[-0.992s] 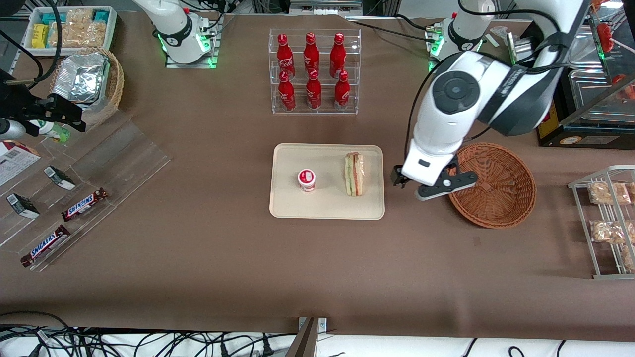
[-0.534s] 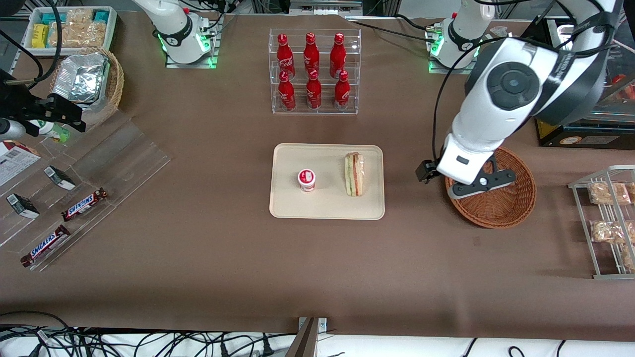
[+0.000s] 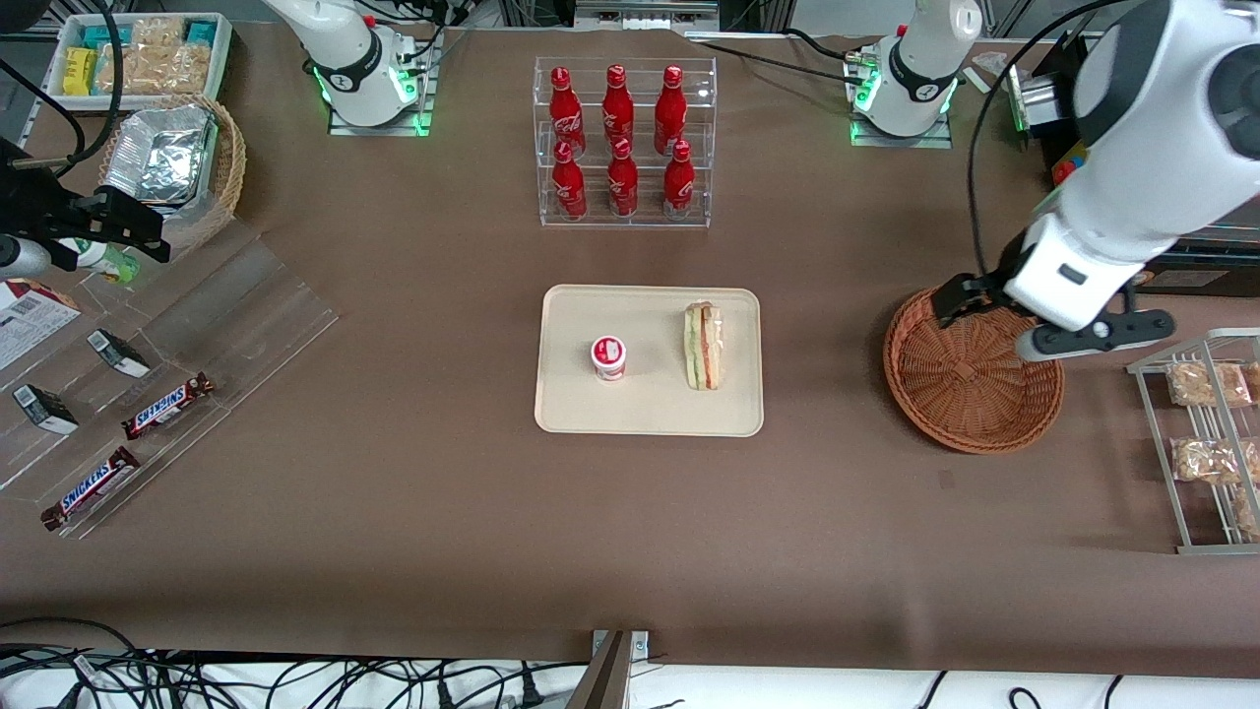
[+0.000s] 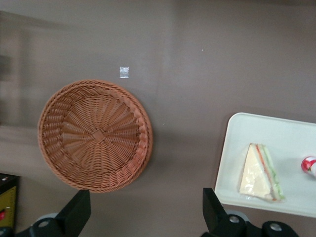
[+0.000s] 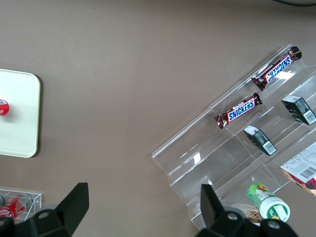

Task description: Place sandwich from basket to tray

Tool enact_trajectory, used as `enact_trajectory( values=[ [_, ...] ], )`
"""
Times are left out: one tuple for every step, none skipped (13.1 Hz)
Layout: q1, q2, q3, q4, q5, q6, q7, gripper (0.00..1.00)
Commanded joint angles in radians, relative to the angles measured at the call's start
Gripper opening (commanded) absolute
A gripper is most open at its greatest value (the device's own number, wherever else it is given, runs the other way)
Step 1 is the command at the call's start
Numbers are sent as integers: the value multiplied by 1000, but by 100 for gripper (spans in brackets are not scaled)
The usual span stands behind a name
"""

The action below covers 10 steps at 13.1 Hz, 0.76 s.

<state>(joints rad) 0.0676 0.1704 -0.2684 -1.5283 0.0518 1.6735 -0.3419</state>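
here i see my gripper (image 3: 1048, 330) raised above the basket's (image 3: 994, 428) rim on the working arm's side, fingers spread wide with nothing between them; the arm's white body covers its upper part in the front view. the basket holds nothing. the one sandwich (image 3: 703, 346) lies on the tray (image 3: 650, 414), beside one small red-lidded cup (image 3: 608, 356), both well apart from the basket. in the wrist view the tray (image 4: 237, 148) is cut off at the edge and only a sliver of the cup shows. six red bottles (image 3: 618, 140) stand in a clear rack, farther from the front camera than the tray. brown covering spreads over the whole surface (image 3: 413, 512).
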Motion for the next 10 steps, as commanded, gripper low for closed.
enact_trajectory(
  values=[
    [-23,-55,63,-39,-32,-27,115,100],
    [-25,-66,83,-44,-32,-38,153,100],
    [-26,-81,101,-53,-32,-43,199,100],
    [-28,-95,115,-64,-32,-43,251,100],
    [-31,-104,126,-69,-32,-44,286,100],
    [-35,-114,135,-69,-32,-57,308,100],
    [-37,-127,136,-67,-33,-66,326,100],
    [-37,-144,138,-67,-39,-78,342,100],
    [-38,-146,146,-63,-56,-95,345,100],
    [-40,-149,159,-61,-72,-98,353,100]
  ],
)
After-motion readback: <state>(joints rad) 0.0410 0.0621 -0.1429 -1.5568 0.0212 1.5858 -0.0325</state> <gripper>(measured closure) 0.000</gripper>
